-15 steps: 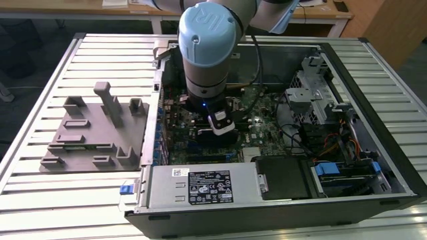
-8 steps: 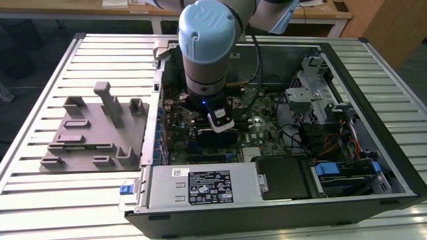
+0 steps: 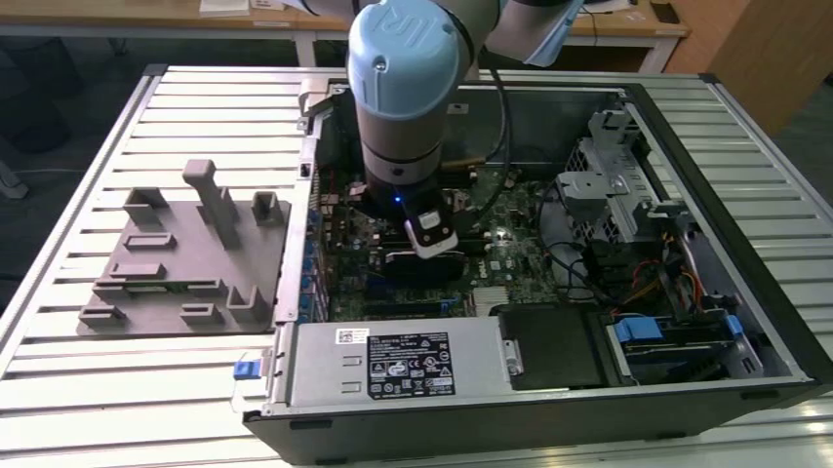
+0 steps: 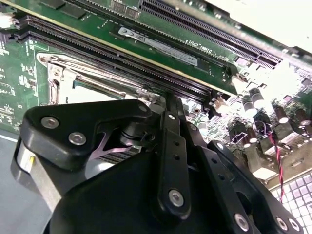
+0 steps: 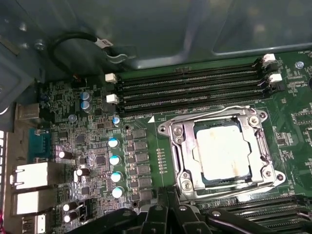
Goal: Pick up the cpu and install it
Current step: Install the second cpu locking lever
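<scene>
The cpu (image 5: 222,153), a flat square chip with a stained silver-white top, lies inside the metal-framed socket (image 5: 178,146) on the green motherboard in the first wrist view. My black gripper (image 5: 168,195) hangs just off the socket's near edge, shut with nothing held and apart from the chip. In the second wrist view the gripper (image 4: 170,100) hides most of the socket frame (image 4: 58,73), and a pale patch of the chip shows beside it. The exterior view has the gripper (image 3: 423,258) low over the motherboard, inside the open computer case.
Long memory slots (image 5: 195,85) run beside the socket, and a row of capacitors (image 5: 114,165) stands on its other side. The case holds a drive cage (image 3: 612,185) and a power supply (image 3: 404,366). A grey fixture plate (image 3: 182,263) lies at the exterior view's left.
</scene>
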You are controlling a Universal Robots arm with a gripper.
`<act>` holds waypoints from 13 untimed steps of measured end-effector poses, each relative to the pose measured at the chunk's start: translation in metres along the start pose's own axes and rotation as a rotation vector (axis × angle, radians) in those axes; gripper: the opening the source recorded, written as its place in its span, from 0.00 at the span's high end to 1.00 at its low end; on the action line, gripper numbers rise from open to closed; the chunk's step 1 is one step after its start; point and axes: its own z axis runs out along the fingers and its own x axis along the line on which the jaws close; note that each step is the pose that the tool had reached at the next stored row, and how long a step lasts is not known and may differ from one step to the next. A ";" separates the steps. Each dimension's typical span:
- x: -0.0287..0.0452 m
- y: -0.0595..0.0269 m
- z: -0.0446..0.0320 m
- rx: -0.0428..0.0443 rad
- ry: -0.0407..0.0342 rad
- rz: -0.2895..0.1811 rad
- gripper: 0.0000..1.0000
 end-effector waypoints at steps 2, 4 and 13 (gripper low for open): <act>0.0000 0.0011 -0.0034 -0.0006 -0.0002 0.000 0.89; 0.0002 0.0028 -0.0099 0.0002 0.0000 0.000 0.89; 0.0005 0.0108 -0.0387 0.0005 0.0001 0.000 0.89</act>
